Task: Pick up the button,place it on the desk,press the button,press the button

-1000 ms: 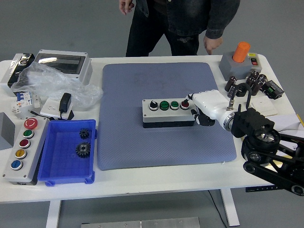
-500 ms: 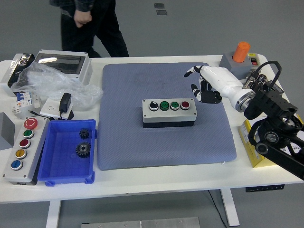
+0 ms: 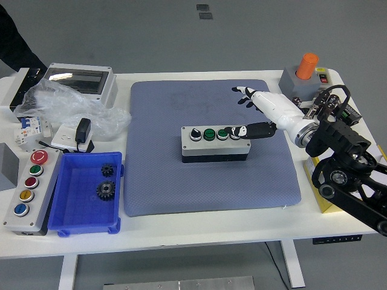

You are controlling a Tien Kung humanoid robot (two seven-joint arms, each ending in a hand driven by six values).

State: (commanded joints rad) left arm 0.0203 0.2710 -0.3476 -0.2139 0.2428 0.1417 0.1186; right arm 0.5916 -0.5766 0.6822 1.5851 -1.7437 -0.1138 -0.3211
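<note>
Fingertip (image 3: pixel 240 130) touching button box (image 3: pixel 214 144).

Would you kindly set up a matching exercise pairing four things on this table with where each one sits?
Things:
1. button box
2. gears
3. orange knob
4. right hand

Places:
A. in the blue tray
B. far right corner of the table
C. middle of the grey mat
D. a fingertip over the box's right end

Pairs: 1-C, 2-A, 3-B, 4-D
</note>
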